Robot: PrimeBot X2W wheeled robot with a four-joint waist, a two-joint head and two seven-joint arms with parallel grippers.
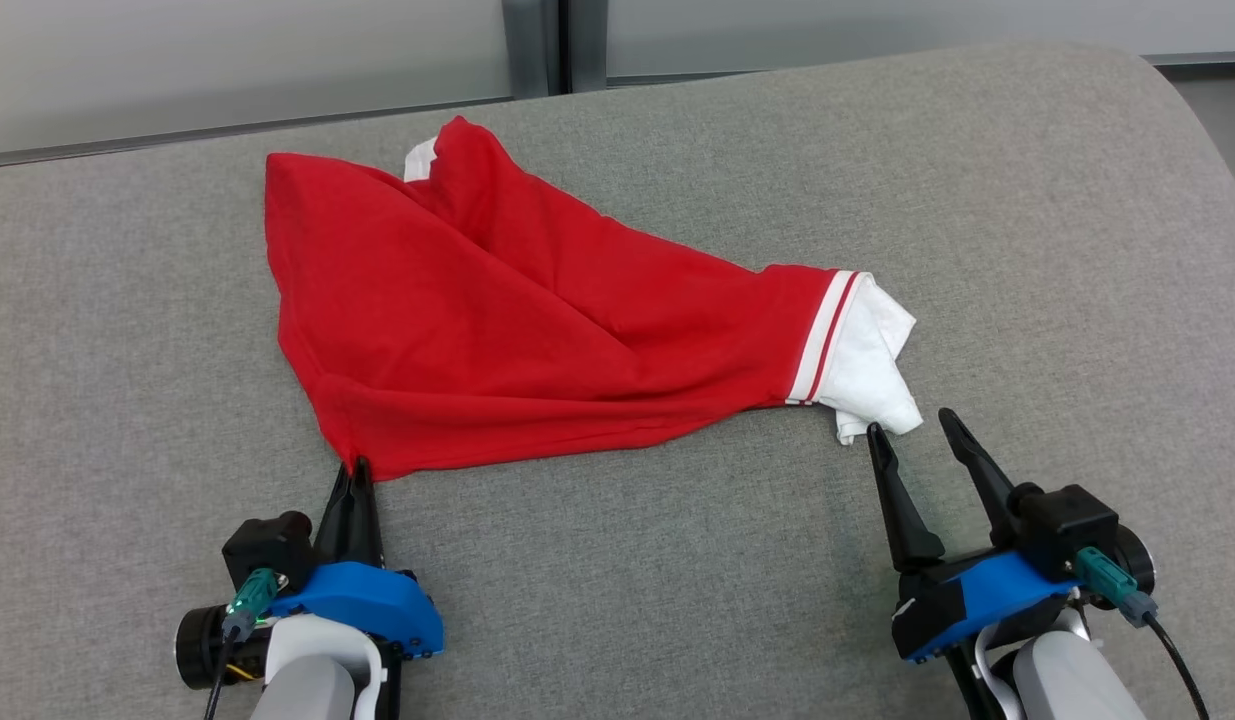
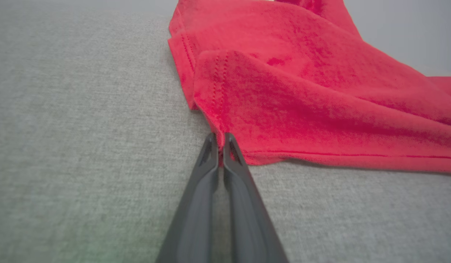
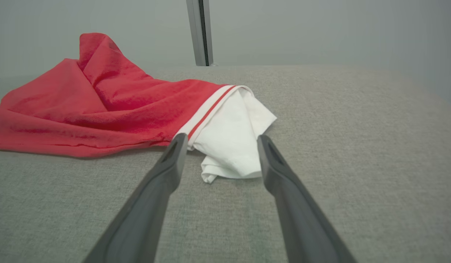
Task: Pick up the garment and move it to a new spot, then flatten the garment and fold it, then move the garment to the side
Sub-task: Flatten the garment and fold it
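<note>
- Left gripper [image 1: 358, 472] [image 2: 220, 141] clamped tight on the near corner of the red garment [image 1: 497, 320] [image 2: 302, 84].
- Right gripper [image 1: 911, 424] [image 3: 221, 138] spread wide and holding nothing, tips just beside the garment's white end [image 1: 867, 360] [image 3: 232, 138].
- The garment lies rumpled across a grey upholstered surface [image 1: 677, 560].

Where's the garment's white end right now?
In the head view the white end lies right of centre on the grey surface, beside the striped band, just ahead of the open right tool.
</note>
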